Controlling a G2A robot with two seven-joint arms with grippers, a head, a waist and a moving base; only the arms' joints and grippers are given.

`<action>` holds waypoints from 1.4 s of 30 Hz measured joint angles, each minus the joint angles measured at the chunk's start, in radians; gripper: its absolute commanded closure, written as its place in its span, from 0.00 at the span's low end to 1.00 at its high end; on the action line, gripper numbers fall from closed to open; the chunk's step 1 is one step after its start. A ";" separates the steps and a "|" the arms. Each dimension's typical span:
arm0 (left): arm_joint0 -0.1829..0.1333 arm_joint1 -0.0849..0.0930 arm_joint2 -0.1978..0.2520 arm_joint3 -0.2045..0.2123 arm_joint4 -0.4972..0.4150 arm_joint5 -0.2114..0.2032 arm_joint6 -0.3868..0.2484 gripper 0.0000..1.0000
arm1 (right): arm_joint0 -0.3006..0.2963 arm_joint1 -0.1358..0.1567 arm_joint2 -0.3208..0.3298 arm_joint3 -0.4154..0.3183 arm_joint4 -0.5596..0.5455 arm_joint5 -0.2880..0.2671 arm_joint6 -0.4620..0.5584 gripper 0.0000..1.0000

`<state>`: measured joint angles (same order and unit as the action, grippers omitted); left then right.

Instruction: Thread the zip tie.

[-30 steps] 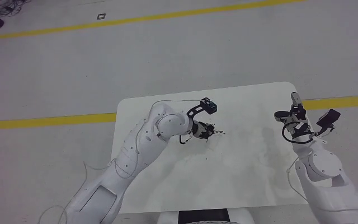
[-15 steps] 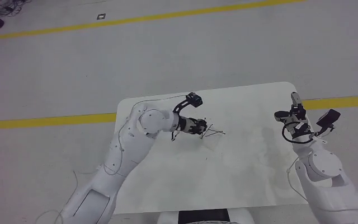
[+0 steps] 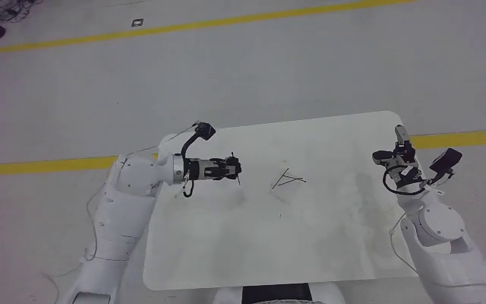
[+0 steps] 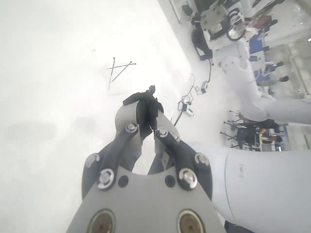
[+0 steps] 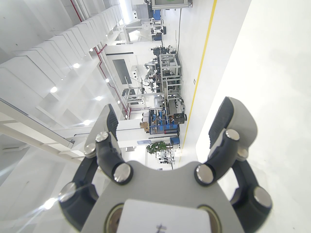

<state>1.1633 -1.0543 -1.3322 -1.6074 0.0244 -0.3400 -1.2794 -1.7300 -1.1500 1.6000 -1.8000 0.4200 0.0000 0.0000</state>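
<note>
my left gripper [image 4: 147,101] is clenched on what looks like a zip tie [image 4: 152,89], its end poking out past the tips. loose ties [image 4: 119,70] lie crossed straight ahead. right gripper [image 5: 167,110] gapes, well apart, so left is nearer.

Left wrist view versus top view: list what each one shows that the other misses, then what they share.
Left wrist view: the left hand pinched shut on a black zip tie, and equipment across the room. Top view: the table's far right corner. Both: the right hand, a yellow floor line, and the crossed loose zip ties on the white table.
</note>
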 measured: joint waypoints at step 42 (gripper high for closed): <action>-0.095 0.071 0.097 0.278 -0.648 0.000 -0.111 1.00 | 0.000 0.000 0.000 0.000 0.000 0.000 0.000 0.00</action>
<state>1.0684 -0.9836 -1.2348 -1.3295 -0.6241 -0.3400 -1.3900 -1.7300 -1.1500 1.6000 -1.8000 0.4200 0.0000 0.0000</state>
